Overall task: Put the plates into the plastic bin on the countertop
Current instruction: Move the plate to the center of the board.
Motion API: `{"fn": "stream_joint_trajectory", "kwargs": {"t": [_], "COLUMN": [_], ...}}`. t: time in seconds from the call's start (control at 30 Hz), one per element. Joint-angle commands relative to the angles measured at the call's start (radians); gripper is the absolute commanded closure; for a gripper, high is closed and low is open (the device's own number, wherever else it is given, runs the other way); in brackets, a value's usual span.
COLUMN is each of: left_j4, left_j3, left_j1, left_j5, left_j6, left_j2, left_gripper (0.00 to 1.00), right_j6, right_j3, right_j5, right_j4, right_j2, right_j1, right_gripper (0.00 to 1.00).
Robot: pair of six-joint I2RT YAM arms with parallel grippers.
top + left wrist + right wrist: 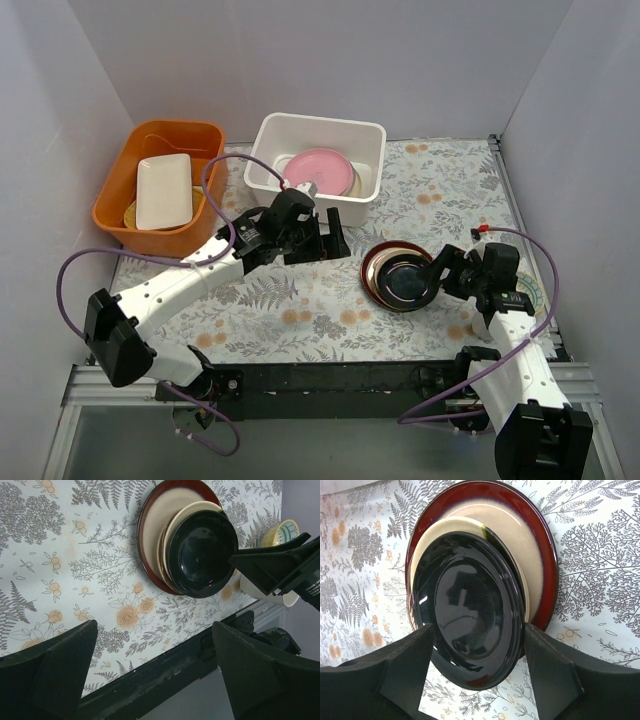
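The countertop (300, 300) spreads out under both of your pincers. The orange tub (112, 200) sits well off to the left of your left pincer (335, 238) and a little farther back. The plastic bin (320, 133) stands just beyond that pincer, its near wall close behind the wrist in the top view. Three plates lie stacked flat on the countertop directly ahead of your right pincer (479, 630) and well to the right of the left one. The maroon plate (547, 555) is at the bottom, the tan plate (427, 542) lies on it, and the black plate (470, 605) is on top, each set a little nearer the right pincer. The pink plate (320, 168) lies inside the plastic bin, beyond the left pincer, with a pale rim showing under its right side. A white rectangular dish (165, 190) rests in the orange tub. A white mug (252, 587) stands close beside the right pincer, half hidden by it in the left wrist view. Your left pincer hangs above the countertop with its fingers spread wide and nothing between them. Your right pincer is spread too, its fingers (405, 665) standing either side of the black plate's near rim. You cannot tell whether they touch it.
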Motion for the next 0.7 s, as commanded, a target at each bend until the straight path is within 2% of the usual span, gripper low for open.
{"fn": "stream_joint_trajectory", "kwargs": {"t": [0.0,0.23,0.67], "left_j4": [0.053,0.082,0.139], "left_j3": [-0.004,-0.024,-0.07], "left_j1": [-0.031,-0.064,-0.097], "left_j5": [-0.01,-0.015,-0.021], "left_j6": [-0.023,-0.031,-0.055], "left_j2": [0.02,0.062,0.14], "left_gripper": [0.02,0.02,0.02], "right_j6": [-0.003,0.005,0.028], "right_j3": [0.012,-0.021,-0.094], "right_j5": [-0.007,-0.016,-0.018], "right_j4": [0.014,0.034,0.094], "right_j2": [0.015,0.049,0.087], "right_j1": [-0.003,-0.003,-0.003], "right_gripper": [0.23,0.27,0.28]}}
